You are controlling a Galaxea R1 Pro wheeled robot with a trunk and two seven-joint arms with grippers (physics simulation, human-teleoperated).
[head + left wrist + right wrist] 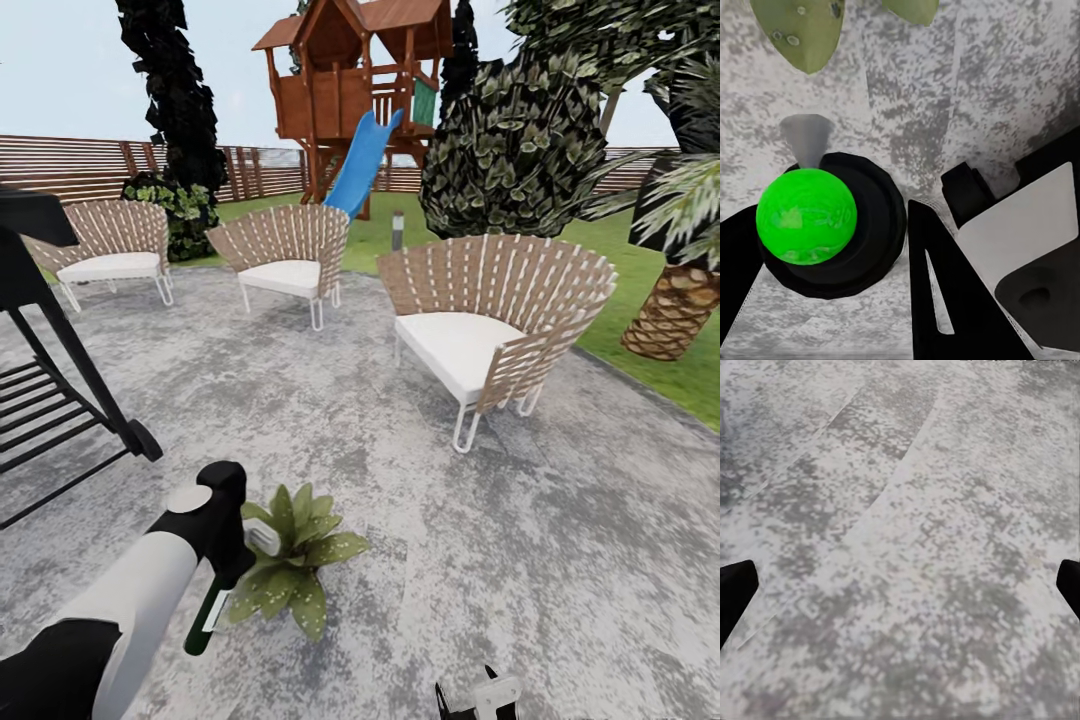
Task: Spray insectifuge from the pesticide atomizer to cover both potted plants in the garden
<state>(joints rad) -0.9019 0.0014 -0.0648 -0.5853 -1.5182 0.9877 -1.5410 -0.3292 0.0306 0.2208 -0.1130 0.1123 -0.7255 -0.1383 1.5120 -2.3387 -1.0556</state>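
A mottled grey-and-white paved patio (560, 560) is seen beneath three chairs of brown woven strips with white cushions (500, 320). Green leaves with pale spots are borne by a low potted rosette (295, 570). A dark green spray bottle with a white stripe (207, 615) is shown beside it. A red-brown wooden playhouse (350, 80) is fitted with a bright blue slide (362, 165).

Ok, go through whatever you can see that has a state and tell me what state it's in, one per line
Left gripper: shut on the pesticide atomizer, beside the potted plant.
Pesticide atomizer: held, lifted off the patio, body hanging down.
Potted plant: upright on the patio.
Right gripper: open, nothing between its fingers, above bare paving.
Three chairs: upright, unoccupied.
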